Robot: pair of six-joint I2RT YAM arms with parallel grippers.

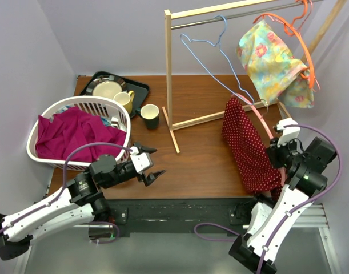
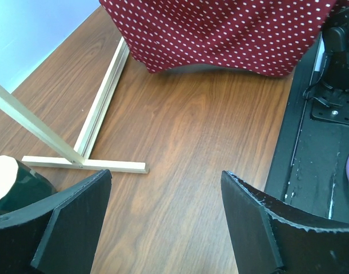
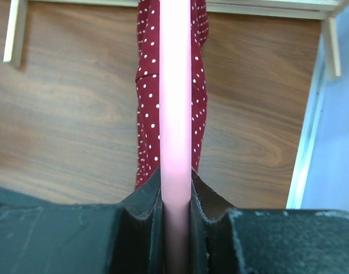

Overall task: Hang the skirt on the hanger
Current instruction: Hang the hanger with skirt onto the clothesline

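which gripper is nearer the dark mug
Left. The left gripper is open just this side of the dark mug; the right gripper, shut on the pink hanger, is far to its right.

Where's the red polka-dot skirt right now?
Top view, right side: the polka-dot skirt drapes over the pink hanger gripped by the right claw, just in front of the base of the wooden rack.

Bright, even light, faint soft shadows, mostly sharp focus

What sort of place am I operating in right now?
Probably a staged laundry corner in a robot test cell: a wooden garment rack hung with a floral garment, a white laundry basket of magenta cloth, all on one tabletop between plain walls.
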